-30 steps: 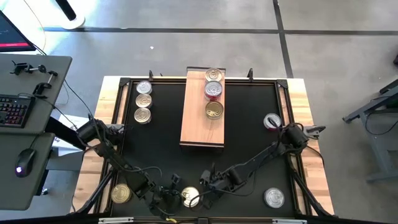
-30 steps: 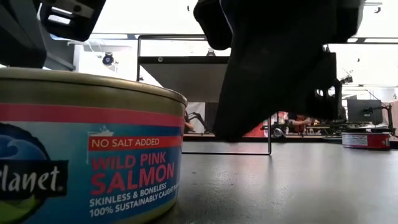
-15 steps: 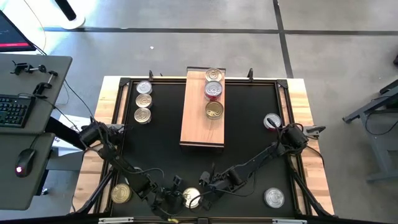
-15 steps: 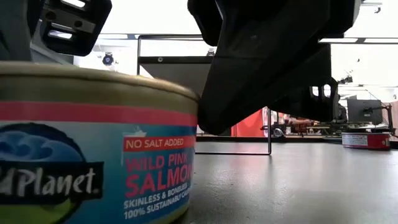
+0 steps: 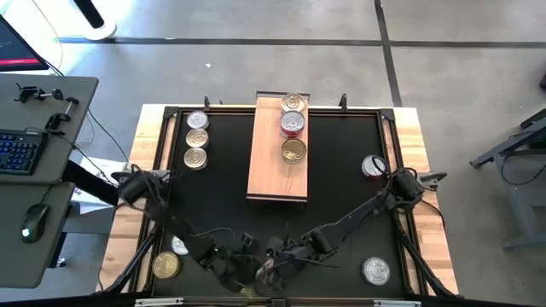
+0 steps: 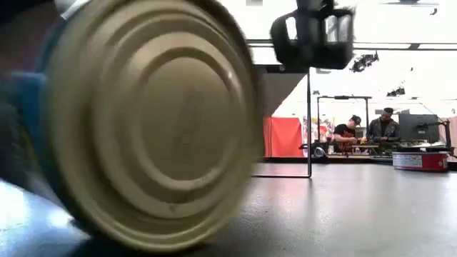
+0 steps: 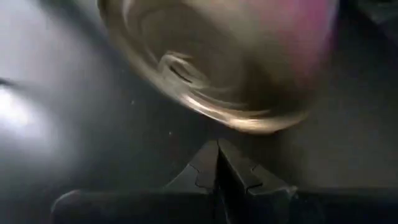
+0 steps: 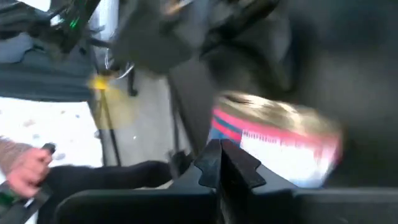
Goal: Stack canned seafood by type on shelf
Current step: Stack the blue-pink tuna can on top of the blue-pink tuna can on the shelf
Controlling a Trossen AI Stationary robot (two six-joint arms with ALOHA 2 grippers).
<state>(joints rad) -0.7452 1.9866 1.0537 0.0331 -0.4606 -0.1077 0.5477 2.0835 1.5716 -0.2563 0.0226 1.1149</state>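
shelf (image 5: 266,153): three tins (image 5: 293,125) in a row | table (image 5: 222,205): three tins at far left, two at right | both grippers low at near edge, a tin (image 5: 264,269) between them

Even, bright overhead light fills the room; from above, the black tabletop (image 5: 341,188) looks flat and matte, with only soft shadows under the arms. At table height the windows behind blow out to white, and the tipped tin (image 6: 150,121) right at the lens is smeared and out of focus. Both wrist views are dim and streaked with motion blur; a pale glare patch, perhaps a reflection, sits on the dark surface.
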